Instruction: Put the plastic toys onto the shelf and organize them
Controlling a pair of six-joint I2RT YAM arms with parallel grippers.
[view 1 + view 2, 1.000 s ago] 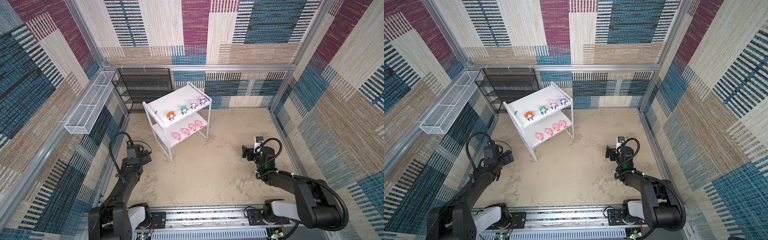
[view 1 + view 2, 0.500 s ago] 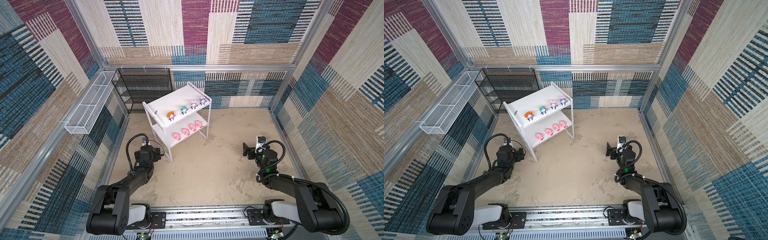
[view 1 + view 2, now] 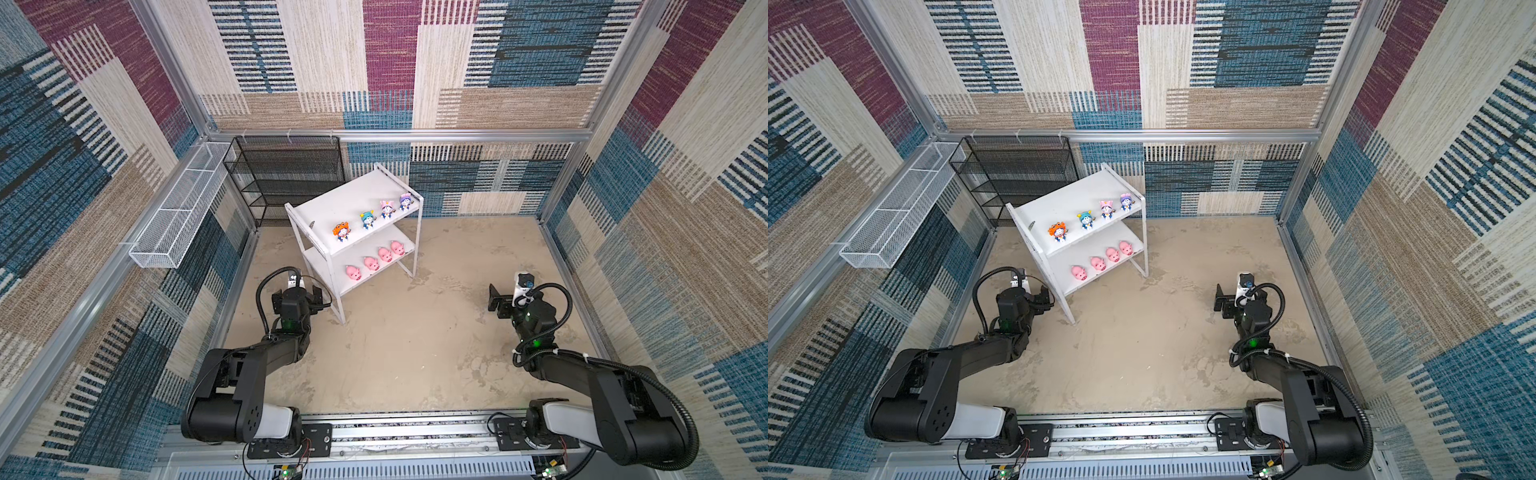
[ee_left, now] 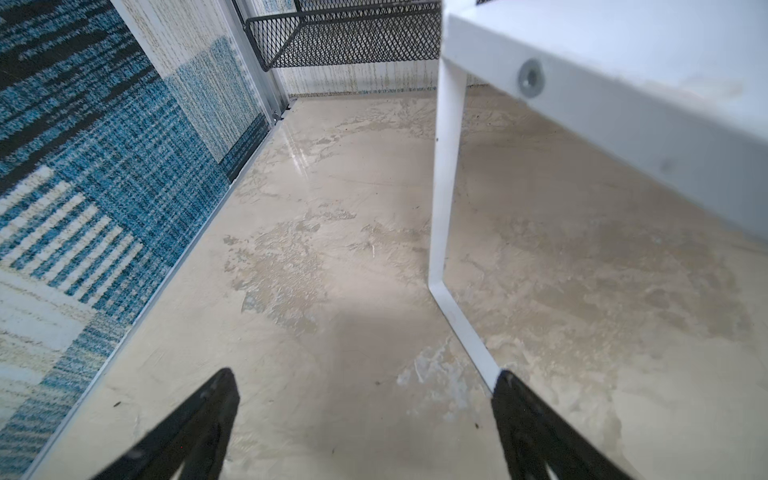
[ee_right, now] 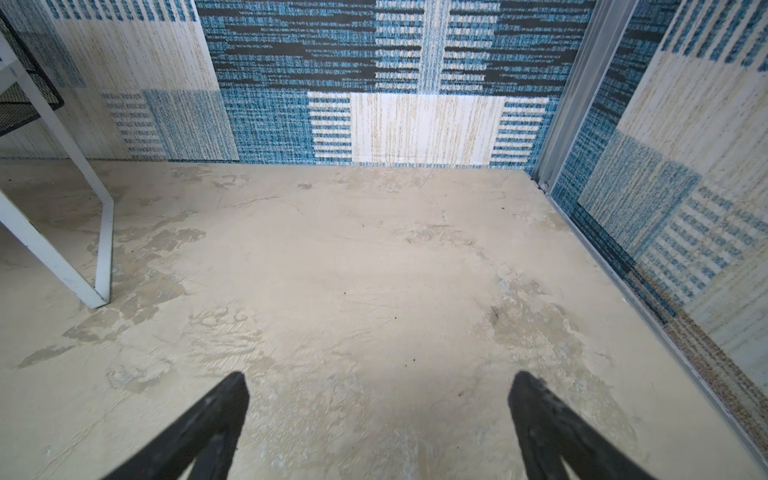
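The white two-tier shelf (image 3: 353, 195) (image 3: 1071, 199) stands at the back, left of the middle. Its top board carries several hooded figurines: orange (image 3: 342, 231), blue (image 3: 367, 220), pink (image 3: 387, 209) and purple (image 3: 405, 202). Several pink pigs (image 3: 371, 263) (image 3: 1097, 263) line the lower board. My left gripper (image 3: 298, 294) (image 4: 365, 386) is open and empty, low over the floor beside the shelf's front left leg (image 4: 444, 166). My right gripper (image 3: 496, 300) (image 5: 380, 386) is open and empty over bare floor at the right. No toy shows in either wrist view.
A black mesh rack (image 3: 286, 178) stands against the back wall behind the shelf. A long white wire basket (image 3: 178, 216) hangs on the left wall. Patterned walls close in three sides, and a metal rail (image 3: 395, 432) carrying both arm bases runs along the front.
My left arm has moved a little rightwards beside the shelf's front leg. The right arm has barely shifted. Both grippers stay open.
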